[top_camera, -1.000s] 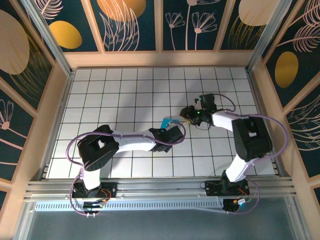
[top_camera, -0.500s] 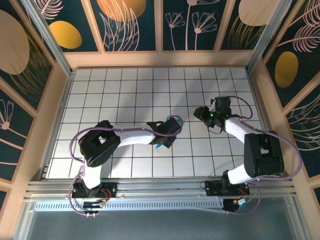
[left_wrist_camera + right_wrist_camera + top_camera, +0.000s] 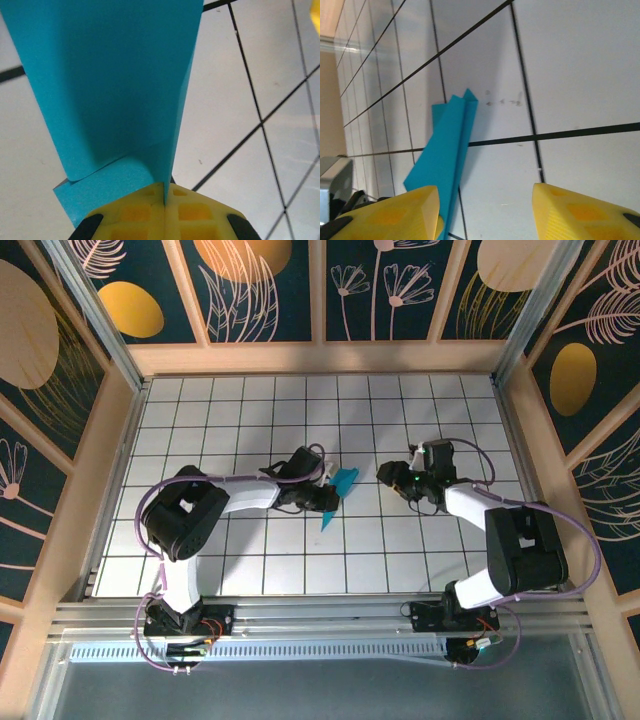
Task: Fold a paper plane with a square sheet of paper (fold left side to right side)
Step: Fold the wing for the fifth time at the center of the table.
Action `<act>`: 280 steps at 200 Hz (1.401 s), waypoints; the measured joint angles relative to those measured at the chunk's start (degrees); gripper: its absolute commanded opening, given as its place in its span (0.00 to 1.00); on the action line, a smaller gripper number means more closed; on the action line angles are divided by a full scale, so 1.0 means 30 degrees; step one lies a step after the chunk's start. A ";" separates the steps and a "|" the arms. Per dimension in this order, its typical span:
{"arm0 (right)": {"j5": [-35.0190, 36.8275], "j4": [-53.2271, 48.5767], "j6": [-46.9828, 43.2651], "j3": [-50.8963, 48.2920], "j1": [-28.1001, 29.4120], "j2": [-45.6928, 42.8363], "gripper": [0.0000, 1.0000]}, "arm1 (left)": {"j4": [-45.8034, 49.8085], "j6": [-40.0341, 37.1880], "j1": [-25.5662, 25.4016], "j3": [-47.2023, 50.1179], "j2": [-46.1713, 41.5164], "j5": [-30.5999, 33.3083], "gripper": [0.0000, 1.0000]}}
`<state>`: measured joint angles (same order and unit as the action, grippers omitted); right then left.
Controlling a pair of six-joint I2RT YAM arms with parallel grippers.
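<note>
Paper plane [image 3: 344, 480] is pinched at its fold by the closed left tool [image 3: 328, 498], mid bench [image 3: 200, 420].
The right tool [image 3: 386, 473] is held open, apart from it; the pinch should be released only once the wings are laid flat.

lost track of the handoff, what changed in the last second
The right pincer drew back to the right, off the paper plane, and stands open, apart from it. The left arm turned its pincer, keeping the plane mid bench. Unchanged: the left pincer stays shut on the plane.
</note>
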<state>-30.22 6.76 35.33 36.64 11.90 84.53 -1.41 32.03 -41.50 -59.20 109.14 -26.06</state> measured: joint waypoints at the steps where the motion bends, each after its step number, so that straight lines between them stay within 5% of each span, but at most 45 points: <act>1: -0.0007 0.0022 0.0007 0.0000 0.0029 0.0015 0.53 | -0.0058 0.0058 0.0015 0.0022 0.0000 -0.0058 0.00; 65: -0.0022 0.1290 0.1013 0.0124 0.1923 0.1566 0.50 | -0.5020 0.3796 0.0729 0.2215 0.0036 -0.3206 0.00; 280: 0.1370 0.2266 0.2565 0.0911 0.3643 0.3096 0.44 | -1.4032 1.0856 0.0867 0.4459 0.2157 -0.5399 0.00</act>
<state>-26.11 13.56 43.03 39.38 22.83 93.82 -43.51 64.60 -38.89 -45.82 115.61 -42.26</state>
